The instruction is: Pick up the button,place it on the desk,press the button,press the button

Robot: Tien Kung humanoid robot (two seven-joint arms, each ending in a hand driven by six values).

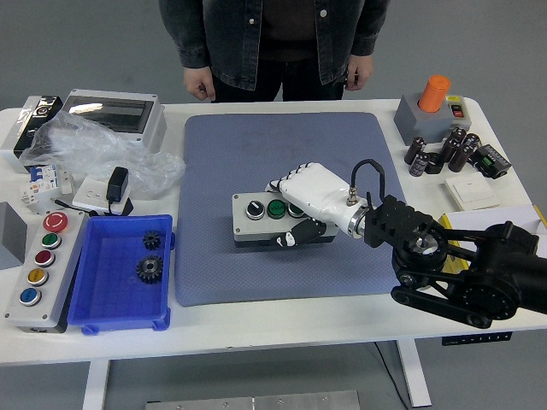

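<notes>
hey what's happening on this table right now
The robot's right hand is wrapped around a grey button box, holding it on the blue mat near the middle of the white table. The box's black and green buttons face up. The left arm isn't visible. A person stands at the far side, hands down, touching nothing.

White table [282, 329]: grey mat [256, 162] centre, blue bin [120, 312] left, capacitors [440, 152] right.
</notes>
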